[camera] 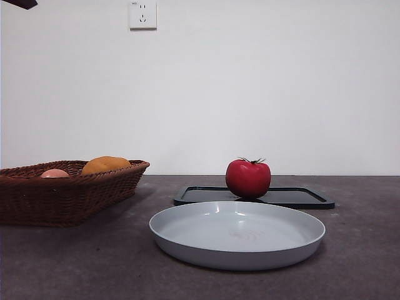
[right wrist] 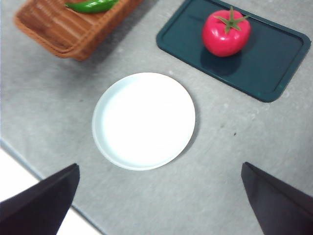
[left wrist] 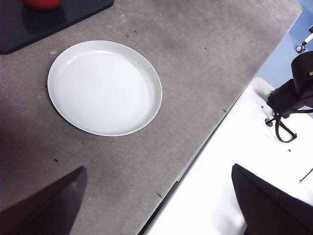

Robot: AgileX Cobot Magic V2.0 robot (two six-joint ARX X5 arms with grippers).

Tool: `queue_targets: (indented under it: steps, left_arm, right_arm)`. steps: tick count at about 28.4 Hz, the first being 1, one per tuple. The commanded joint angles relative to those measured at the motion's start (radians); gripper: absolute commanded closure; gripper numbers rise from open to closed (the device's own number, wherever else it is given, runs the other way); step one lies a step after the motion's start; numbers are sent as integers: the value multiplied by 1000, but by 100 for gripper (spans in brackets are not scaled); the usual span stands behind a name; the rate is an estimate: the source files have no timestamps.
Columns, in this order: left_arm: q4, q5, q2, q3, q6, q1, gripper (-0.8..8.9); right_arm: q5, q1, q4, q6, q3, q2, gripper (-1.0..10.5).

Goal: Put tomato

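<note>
My left gripper (left wrist: 156, 205): jaws spread wide, holding nothing, high above the table.
My right gripper (right wrist: 159, 205): jaws spread too, nothing between them.
Plate (camera: 187, 250): nearest, grey.
Tomato (camera: 248, 178): upright on the dark tray (camera: 294, 198), behind the plate.
Basket (camera: 62, 200): well apart, to one side, with an orange fruit (camera: 105, 165) inside.
</note>
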Motion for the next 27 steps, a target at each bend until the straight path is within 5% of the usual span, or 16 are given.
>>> queue_targets:
  steps: [1, 13, 16, 18, 21, 27]
  left_arm:
    - [11, 5, 6, 24, 1, -5, 345]
    - [11, 5, 6, 24, 1, -5, 345]
    - [10, 5, 6, 24, 1, -5, 352]
    - [10, 5, 6, 24, 1, -5, 438]
    - [11, 5, 6, 24, 1, -5, 770]
    - [18, 5, 6, 24, 1, -5, 805]
  right_arm:
    - [-7, 9, 5, 42, -56, -92, 399]
    - [-55, 9, 2, 72, -133, -221, 402]
    - [-55, 9, 2, 72, -133, -221, 514]
    - [-55, 9, 2, 71, -133, -221, 673]
    - [-53, 9, 3, 71, -133, -221, 899]
    - [-51, 9, 10, 69, -133, -221, 940]
